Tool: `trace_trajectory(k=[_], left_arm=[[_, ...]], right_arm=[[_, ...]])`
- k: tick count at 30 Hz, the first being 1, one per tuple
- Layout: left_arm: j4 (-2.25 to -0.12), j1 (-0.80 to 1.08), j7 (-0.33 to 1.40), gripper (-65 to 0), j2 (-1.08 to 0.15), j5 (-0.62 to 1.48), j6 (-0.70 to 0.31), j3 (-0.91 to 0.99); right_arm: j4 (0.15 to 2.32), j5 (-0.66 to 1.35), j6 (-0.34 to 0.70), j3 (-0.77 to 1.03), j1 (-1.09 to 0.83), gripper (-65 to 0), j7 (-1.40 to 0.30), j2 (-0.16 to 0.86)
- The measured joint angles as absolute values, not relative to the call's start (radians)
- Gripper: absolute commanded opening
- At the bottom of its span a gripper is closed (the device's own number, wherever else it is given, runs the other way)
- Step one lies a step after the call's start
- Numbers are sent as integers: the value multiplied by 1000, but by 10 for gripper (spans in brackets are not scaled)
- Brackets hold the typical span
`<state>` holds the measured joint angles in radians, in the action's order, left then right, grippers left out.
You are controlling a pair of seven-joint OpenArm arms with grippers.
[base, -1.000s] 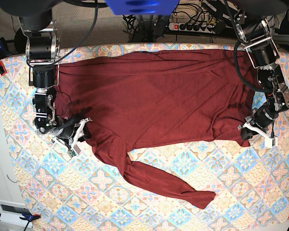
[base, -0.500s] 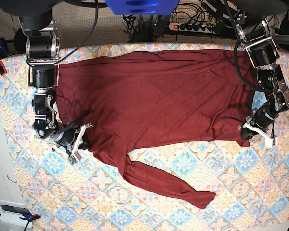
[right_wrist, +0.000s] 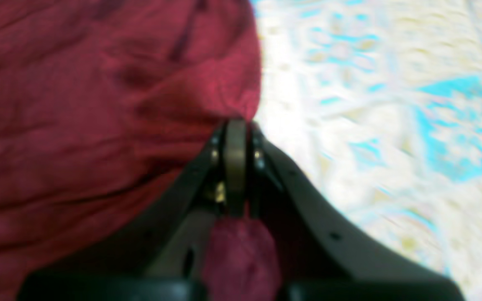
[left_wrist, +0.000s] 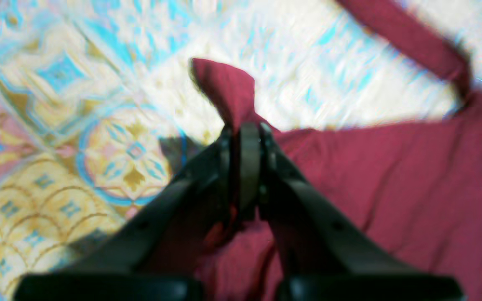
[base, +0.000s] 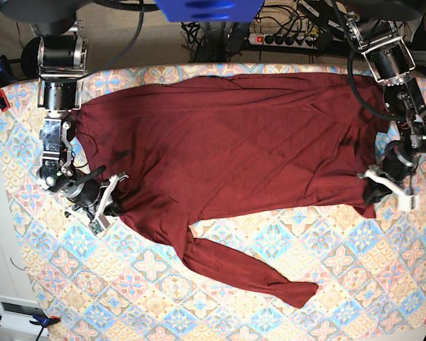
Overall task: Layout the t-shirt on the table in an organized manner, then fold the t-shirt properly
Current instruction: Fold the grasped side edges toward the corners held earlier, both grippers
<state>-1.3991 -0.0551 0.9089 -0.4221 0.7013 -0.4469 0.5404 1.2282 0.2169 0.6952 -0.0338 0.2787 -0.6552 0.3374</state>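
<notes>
Your left gripper (left_wrist: 243, 129) is clamped on a corner of the shirt (base: 234, 142); your right gripper (right_wrist: 236, 127) is pinched tight on its opposite edge. Between them the shirt lies spread across the table (base: 341, 249), one sleeve (base: 248, 270) trailing toward the near edge.

My base view is bright, even and sharp, with soft short shadows under the shirt (base: 227, 142). Both wrist views are blurred; pale worktop (left_wrist: 266, 62) patches wash out, and my hands' fingers (right_wrist: 234, 167) look soft.
</notes>
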Motion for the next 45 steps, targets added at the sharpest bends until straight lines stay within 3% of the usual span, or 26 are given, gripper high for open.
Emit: trace_trajectory(k=[5,14,20,27,45], left_arm=[[-1399,-21,1007,-650,-452,810,-433,648],[-1404,83,1013,-650,-484,928,-437,719],[-1411,135,1013,-650,-482,936,-439,717],[-1565,226,1012,-650,-482,945,-444,717],[-1565,308,1085,-650,-501,873,-445,780]], right_arm=[[1288,216,702,-38,232,-650,-678,366],[1425,222,706,57,109,-650,-676,377],[1524,224,701,75,25,-650,-675,417],[1608,231,704,176,-96,-650,-676,426],[1713,235,707,220,-258,-650,-671,424]])
